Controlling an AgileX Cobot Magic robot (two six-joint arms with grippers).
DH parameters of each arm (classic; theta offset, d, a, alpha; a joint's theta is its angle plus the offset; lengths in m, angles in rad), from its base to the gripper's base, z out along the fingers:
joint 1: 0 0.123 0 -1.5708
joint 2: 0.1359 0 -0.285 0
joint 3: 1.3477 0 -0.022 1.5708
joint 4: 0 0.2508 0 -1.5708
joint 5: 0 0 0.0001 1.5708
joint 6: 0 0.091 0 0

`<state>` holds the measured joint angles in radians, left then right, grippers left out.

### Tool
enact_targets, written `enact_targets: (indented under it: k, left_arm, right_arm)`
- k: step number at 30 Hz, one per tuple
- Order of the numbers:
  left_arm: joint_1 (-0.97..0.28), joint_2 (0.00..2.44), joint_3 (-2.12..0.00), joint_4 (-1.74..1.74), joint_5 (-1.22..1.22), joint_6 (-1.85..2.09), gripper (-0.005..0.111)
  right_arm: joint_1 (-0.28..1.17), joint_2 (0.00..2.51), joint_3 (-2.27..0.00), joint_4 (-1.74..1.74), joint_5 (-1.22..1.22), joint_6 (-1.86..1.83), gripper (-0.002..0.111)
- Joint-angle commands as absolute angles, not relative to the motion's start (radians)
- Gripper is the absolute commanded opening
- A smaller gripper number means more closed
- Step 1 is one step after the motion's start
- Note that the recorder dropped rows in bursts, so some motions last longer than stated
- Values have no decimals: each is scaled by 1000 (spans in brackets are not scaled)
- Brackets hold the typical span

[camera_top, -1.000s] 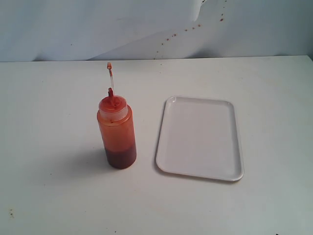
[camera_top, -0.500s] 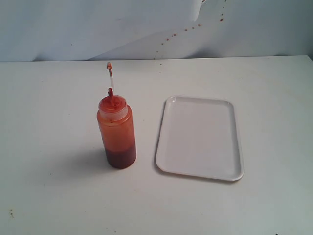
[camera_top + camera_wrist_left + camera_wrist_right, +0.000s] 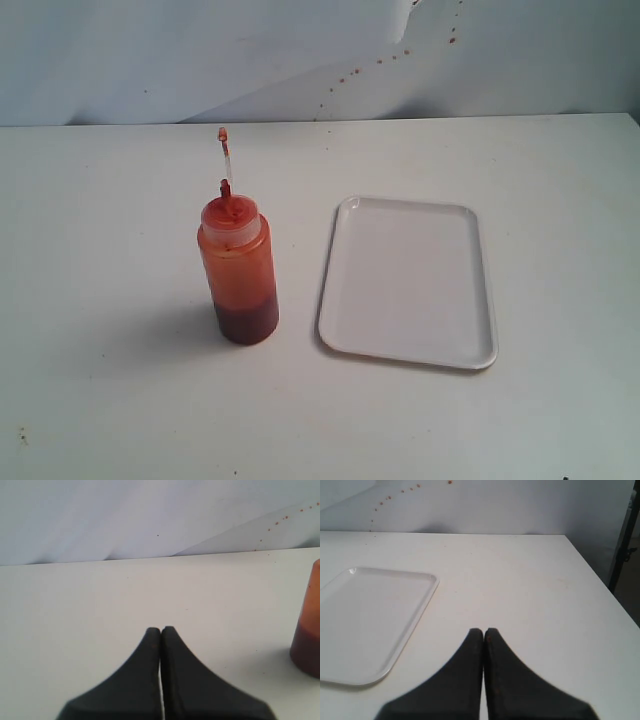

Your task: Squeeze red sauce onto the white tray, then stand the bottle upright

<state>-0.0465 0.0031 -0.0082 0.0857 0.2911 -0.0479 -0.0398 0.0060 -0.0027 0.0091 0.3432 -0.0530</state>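
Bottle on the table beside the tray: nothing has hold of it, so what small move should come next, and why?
Probably open the left pincer and ease it toward the bottle. Its jaws are shut and empty; the bottle stands upright and untouched on that arm's side, with the red sauce inside it and none on the white tray.

A plain white table [image 3: 110,400] fills most of the scene, with 1 small dark fleck [image 3: 22,434] on it at the exterior view's lower left. Behind it hangs a creased pale backdrop [image 3: 150,60] crossed by a slanting trail of brownish specks [image 3: 380,62]. A dark metal post [image 3: 624,540] stands past the table's edge.
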Motion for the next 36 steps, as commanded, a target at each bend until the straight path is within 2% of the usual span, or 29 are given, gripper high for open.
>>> enact_targets:
  k: [1,29,36]
  left_arm:
    - [-52,0,0,78,286,-48,0]
    - [-52,0,0,78,284,-48,0]
    - [-52,0,0,-50,157,-51,0]
  right_arm:
    - [-45,0,0,11,333,-51,0]
    - [-45,0,0,11,333,-51,0]
    - [-45,0,0,11,333,-51,0]
